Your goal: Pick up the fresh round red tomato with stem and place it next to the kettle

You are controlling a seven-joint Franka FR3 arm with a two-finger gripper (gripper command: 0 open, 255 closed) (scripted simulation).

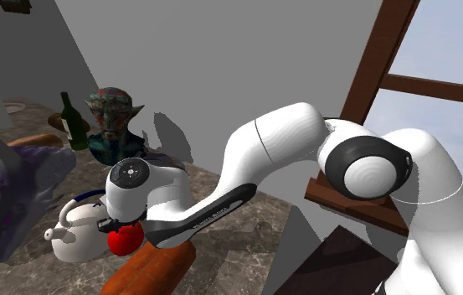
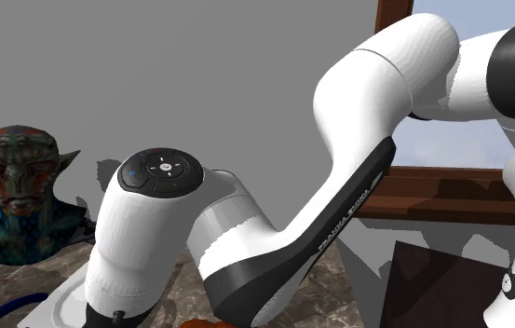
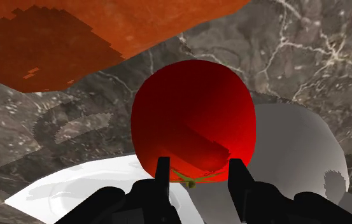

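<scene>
Red tomato (image 3: 193, 118), one, in the claw (image 3: 198, 168), near one kettle (image 1: 72, 239).

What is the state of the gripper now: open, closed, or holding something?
Gripper: closed, holding the red tomato between its two fingers.

The tomato (image 3: 193, 114) looks smooth and glossy, the counter (image 3: 308, 57) veined stone.
</scene>
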